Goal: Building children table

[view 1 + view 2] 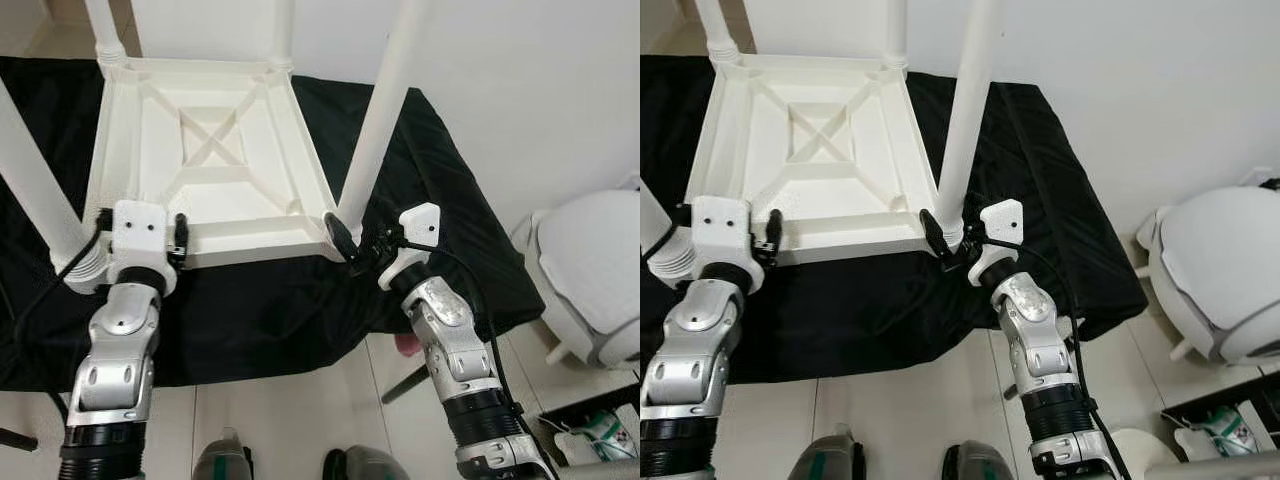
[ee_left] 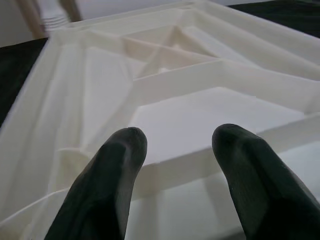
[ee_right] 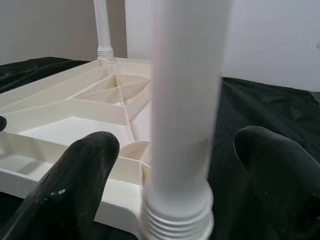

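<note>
A white plastic table top [image 1: 210, 150] lies upside down on a bench draped in black cloth [image 1: 440, 200], its ribbed underside up and white legs standing from its corners, their upper ends cut off. The right gripper [image 3: 175, 165] has its jaws open around the near-right leg [image 1: 385, 110] just above its threaded base, neither finger clearly touching. The left gripper [image 2: 175, 165], jaws open and empty, hovers over the near-left edge beside the near-left leg [image 1: 40, 190].
</note>
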Robot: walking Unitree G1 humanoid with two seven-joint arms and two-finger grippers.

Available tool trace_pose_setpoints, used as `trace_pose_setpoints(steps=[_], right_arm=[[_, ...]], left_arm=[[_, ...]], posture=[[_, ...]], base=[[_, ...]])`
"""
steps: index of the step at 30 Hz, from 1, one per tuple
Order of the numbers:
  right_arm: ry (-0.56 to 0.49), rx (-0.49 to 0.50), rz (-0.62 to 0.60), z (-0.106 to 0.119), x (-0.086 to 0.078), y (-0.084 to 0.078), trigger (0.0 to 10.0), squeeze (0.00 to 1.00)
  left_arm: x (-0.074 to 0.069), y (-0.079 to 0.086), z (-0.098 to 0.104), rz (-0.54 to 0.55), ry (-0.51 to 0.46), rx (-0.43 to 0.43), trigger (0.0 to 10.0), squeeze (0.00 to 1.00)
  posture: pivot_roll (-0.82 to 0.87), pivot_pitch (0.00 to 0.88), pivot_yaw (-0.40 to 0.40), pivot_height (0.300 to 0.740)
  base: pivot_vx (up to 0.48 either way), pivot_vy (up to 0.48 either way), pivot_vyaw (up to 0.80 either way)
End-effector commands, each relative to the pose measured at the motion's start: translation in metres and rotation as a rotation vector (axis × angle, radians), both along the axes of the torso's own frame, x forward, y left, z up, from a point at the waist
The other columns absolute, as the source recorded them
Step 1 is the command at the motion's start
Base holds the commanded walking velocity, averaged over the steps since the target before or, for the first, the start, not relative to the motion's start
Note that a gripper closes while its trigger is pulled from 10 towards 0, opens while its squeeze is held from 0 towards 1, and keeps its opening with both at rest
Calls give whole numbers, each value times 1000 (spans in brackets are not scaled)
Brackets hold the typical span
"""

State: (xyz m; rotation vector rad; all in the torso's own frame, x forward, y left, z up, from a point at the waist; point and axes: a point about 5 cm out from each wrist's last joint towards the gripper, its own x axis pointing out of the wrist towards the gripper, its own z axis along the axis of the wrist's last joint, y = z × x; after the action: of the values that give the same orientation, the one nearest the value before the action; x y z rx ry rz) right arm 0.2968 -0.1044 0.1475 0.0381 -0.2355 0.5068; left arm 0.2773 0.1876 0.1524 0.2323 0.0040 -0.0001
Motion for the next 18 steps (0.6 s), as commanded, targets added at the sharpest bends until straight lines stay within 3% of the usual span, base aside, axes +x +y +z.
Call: trace_pose_setpoints(steps=[1,7,14,18], right_arm=[[-4,-13,-13,-1,0,-5,10000,0],[-3,-13,-14,-2,0,-5,10000,0],[-4,-13,-14,-1,-1,-5,10000,0],[-4,-15,-12,-1,-1,-5,10000,0]], left_arm=[[0,-4,1,-18,-11,0,10000,0],[-1,-5,1,-21,-9,17,10000,0],[-1,-5,0,-23,-2,31,10000,0],[0,-4,2,-6,-18,8,10000,0]], posture=[[77,29,-87,740],[77,33,-84,740],[75,33,-84,740],[73,33,-85,740]], base=[[0,0,0],[0,0,0],[0,-313,0],[0,0,0]])
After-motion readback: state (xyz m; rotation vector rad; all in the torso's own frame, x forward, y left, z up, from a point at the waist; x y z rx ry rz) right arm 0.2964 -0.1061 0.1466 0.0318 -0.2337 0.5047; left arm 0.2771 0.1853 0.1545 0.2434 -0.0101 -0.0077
